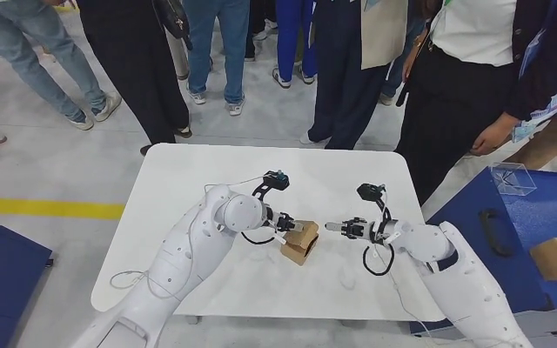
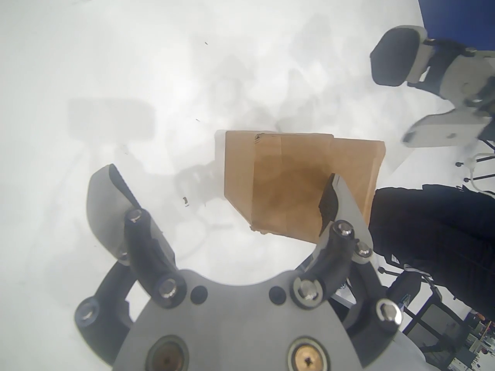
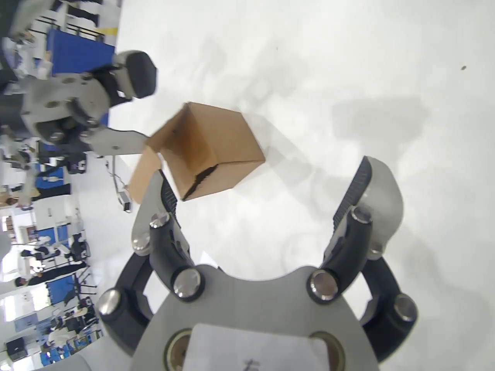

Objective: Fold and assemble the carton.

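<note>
We find the small brown cardboard carton (image 1: 300, 241) resting on the white rounded table (image 1: 218, 174), just below the centre of the top view, with one flap standing open on its left side. The left gripper (image 1: 285, 224) sits at the carton's upper left, fingers spread wide, one finger (image 2: 336, 202) at that flap. The right gripper (image 1: 335, 228) lies just right of the carton, apart from it, fingers likewise spread.

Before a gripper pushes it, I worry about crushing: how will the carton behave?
The carton looks like thin, open cardboard, so probably light and apt to slide on the smooth table. Its loose flap would likely bend. The dark split along one edge suggests it may buckle if squeezed.
</note>
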Controlling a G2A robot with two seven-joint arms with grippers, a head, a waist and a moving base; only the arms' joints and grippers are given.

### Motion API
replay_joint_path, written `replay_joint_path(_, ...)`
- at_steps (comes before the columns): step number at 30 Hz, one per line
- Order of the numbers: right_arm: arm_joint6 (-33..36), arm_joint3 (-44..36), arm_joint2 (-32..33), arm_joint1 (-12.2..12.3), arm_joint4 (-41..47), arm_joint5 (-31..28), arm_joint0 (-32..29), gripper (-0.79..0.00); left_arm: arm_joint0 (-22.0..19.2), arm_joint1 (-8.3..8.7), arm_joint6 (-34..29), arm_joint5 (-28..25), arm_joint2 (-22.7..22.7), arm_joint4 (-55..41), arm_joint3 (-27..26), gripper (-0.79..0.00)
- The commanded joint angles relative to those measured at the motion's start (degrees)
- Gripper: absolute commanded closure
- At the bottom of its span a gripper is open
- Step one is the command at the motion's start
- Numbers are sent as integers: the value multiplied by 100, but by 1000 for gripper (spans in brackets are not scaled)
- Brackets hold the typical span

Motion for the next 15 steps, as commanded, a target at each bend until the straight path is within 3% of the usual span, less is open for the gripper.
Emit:
replay_joint_path(1, 71, -166, 137, 30, 99, -104, -144, -785, 0, 0, 5, 0, -5, 17, 17, -785)
replay_joint_path(15, -406, -535, -461, -62, -1083, 241, -206, -785, -22, -27, 16, -53, -25, -30, 197, -785)
